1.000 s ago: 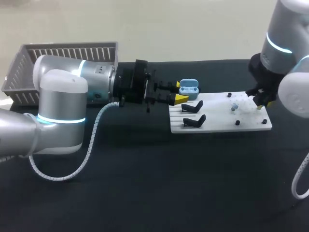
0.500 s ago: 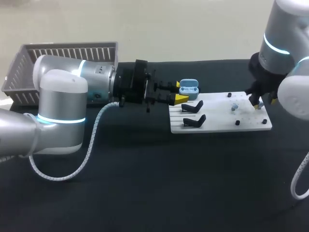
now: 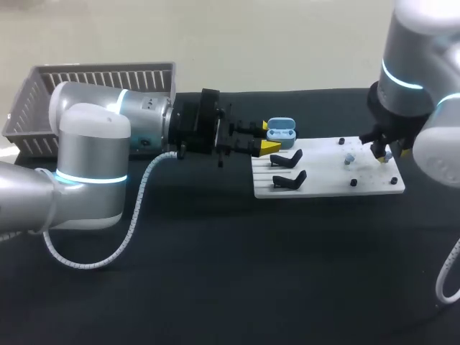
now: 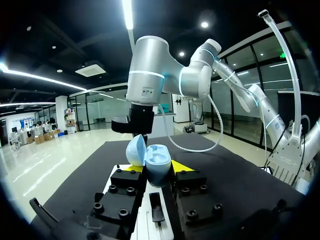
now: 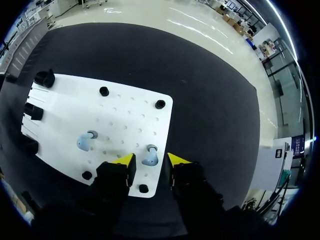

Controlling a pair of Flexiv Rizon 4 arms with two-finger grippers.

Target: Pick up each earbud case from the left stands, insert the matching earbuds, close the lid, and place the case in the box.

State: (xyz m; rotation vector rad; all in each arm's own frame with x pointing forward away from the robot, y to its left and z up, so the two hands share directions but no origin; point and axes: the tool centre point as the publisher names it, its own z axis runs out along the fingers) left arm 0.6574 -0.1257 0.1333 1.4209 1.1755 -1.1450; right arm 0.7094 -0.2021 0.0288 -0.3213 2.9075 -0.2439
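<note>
Pale blue plastic sits gripped in the left claw (image 4: 156,168): the earbud case (image 4: 154,161) is held between the two yellow tips with its lid (image 4: 135,151) swung open, and its sockets appear empty. The pick-up looks done for this case, and the filling has not begun. Just ahead of and below that claw, black stands (image 3: 287,158) sit on the closer end of the white board (image 3: 323,188), two of them bare in the head view. Farther along the board, the right claw (image 5: 151,162) hangs low with its fingers apart, one on each side of an earbud (image 5: 149,157), and neither seems to touch it. A second earbud (image 5: 85,141) lies off to one side of that claw, toward the stands. By that reckoning both earbuds have yet to go in. After that the lid must shut and the case must reach the basket (image 3: 43,100), which stands well behind the left claw, beside its arm, with its inside hidden. No brand, label or writing can be read on the case, board or basket.
</note>
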